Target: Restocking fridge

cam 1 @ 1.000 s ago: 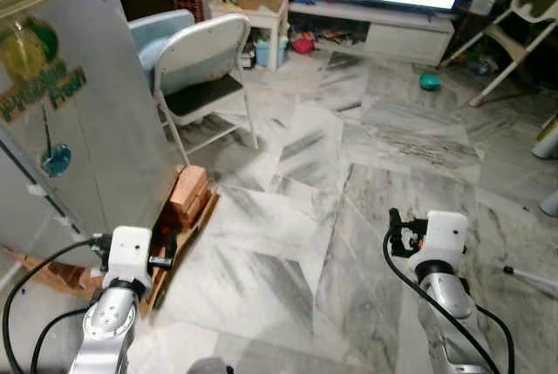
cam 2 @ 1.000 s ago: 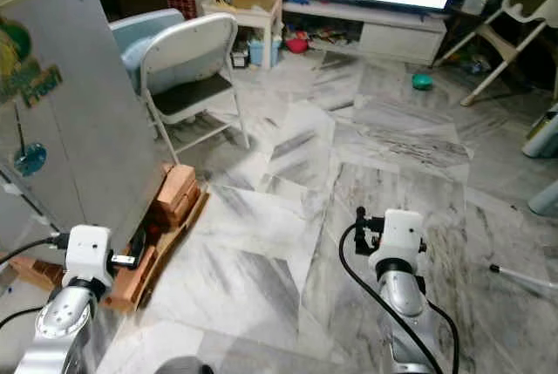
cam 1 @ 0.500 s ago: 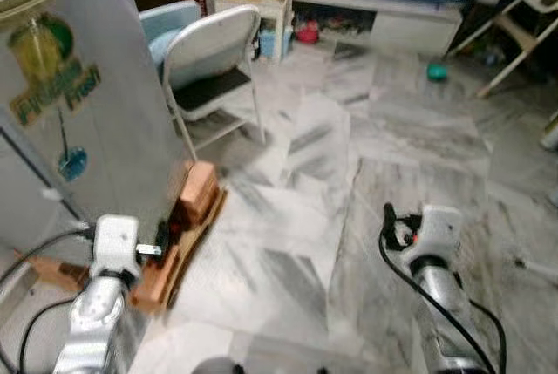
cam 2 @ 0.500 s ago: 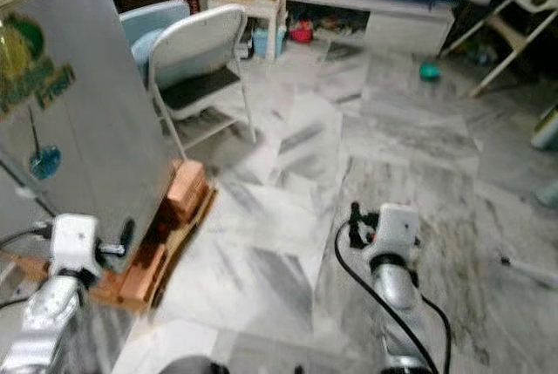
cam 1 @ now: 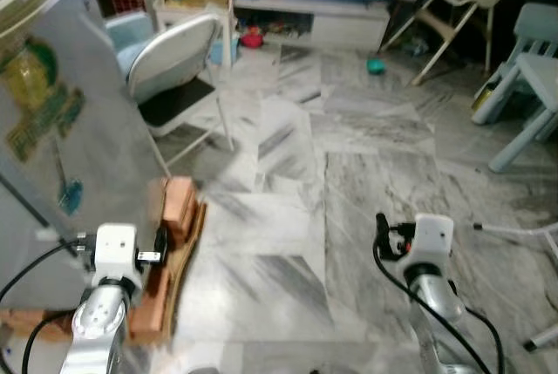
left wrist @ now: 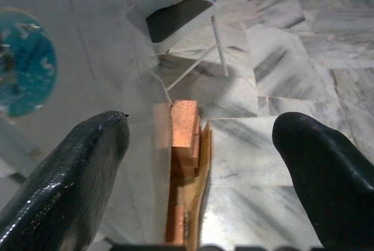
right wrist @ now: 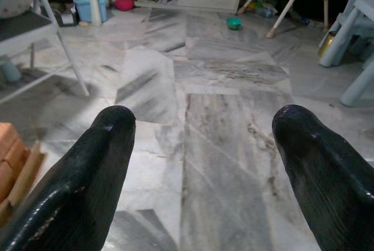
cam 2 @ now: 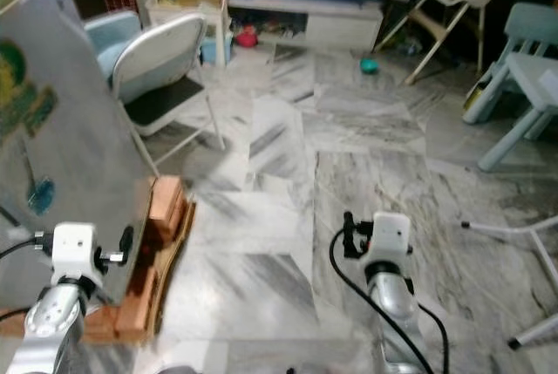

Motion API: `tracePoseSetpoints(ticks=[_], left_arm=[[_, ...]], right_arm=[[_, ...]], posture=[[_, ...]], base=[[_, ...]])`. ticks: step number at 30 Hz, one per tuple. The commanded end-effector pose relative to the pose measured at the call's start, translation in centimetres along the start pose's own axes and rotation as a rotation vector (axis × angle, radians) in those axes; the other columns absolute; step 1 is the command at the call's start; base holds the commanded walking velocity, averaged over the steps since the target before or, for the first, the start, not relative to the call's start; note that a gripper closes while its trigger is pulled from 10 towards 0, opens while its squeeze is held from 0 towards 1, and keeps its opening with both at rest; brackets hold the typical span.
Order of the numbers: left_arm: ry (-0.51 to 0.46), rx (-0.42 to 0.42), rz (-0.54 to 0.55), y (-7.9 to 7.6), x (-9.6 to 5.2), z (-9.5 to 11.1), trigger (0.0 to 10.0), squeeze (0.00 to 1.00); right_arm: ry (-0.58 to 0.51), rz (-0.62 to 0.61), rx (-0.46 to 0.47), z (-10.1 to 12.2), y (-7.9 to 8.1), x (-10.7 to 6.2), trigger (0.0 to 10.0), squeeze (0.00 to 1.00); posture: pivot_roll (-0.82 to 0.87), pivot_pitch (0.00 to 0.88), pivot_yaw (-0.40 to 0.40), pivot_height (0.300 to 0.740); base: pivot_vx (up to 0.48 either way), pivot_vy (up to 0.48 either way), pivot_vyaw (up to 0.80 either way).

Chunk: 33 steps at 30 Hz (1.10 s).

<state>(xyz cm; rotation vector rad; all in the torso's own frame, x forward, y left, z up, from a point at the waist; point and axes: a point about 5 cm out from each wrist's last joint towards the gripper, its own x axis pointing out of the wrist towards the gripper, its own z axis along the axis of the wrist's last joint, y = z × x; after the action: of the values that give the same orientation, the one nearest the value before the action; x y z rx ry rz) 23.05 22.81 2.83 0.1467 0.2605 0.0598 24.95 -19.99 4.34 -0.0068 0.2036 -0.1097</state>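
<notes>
Both grippers, left gripper [left wrist: 198,163] and right gripper [right wrist: 201,163], are spread wide and holding nothing. The fridge [cam 1: 52,130] is right beside the left arm, propped on wooden blocks [cam 1: 174,217]. I'd worry about that arm or a foot clipping the blocks, or the folding chair [cam 1: 179,69] nearby.

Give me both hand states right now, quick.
Left hand: open, holding nothing, beside the fridge.
Right hand: open, holding nothing, over the marble floor.

Left arm [cam 1: 98,322]: low, extended forward; left gripper [left wrist: 198,163] fingers spread wide, empty; right arm [cam 1: 436,304]: likewise; right gripper [right wrist: 201,163] spread wide, empty.
</notes>
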Motion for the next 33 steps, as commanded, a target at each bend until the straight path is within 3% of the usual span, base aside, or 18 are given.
tracePoseSetpoints(ticks=[1,13,17,24,28,31,33], left_arm=[[-0.007,-0.004,-0.004,-0.6,0.2,0.2,10.0,0.0],[-0.028,0.03,0.032,0.0,0.4,0.4,10.0,0.0],[-0.033,0.034,0.004,-0.2,0.6,0.6,10.0,0.0],[-0.033,0.075,-0.146,-0.9,1.0,1.0,10.0,0.0],[-0.035,0.023,-0.17,-0.9,1.3,1.6,10.0,0.0],[-0.088,0.01,-0.148,-1.1,1.5,2.5,10.0,0.0],[-0.116,-0.057,-0.137,-1.3,1.7,3.3,10.0,0.0]], right_arm=[[0.001,0.007,0.005,0.0,-0.3,-0.2,10.0,0.0],[0.001,0.029,0.007,0.0,-0.2,0.1,10.0,0.0],[-0.001,0.036,0.01,0.1,-0.2,0.2,10.0,0.0],[-0.002,0.043,0.008,0.3,-0.3,0.4,10.0,0.0],[-0.004,0.041,0.008,0.3,-0.4,0.4,10.0,0.0],[0.007,0.04,0.003,0.1,-0.4,0.2,10.0,0.0],[0.029,0.047,-0.04,-0.2,-0.6,-0.1,10.0,0.0]], posture=[[0.01,0.0,-0.04,0.74],[0.02,0.0,-0.054,0.74],[0.01,0.0,-0.058,0.74],[0.01,0.0,-0.062,0.74],[0.01,0.0,-0.06,0.74],[0.01,0.0,-0.066,0.74],[0.01,0.0,-0.072,0.74]], base=[[0.0,0.48,0.0],[0.0,0.383,0.0],[0.0,0.0,0.0],[0.0,0.0,0.0],[0.0,0.0,0.0],[0.0,0.0,0.0],[0.0,0.0,0.0]])
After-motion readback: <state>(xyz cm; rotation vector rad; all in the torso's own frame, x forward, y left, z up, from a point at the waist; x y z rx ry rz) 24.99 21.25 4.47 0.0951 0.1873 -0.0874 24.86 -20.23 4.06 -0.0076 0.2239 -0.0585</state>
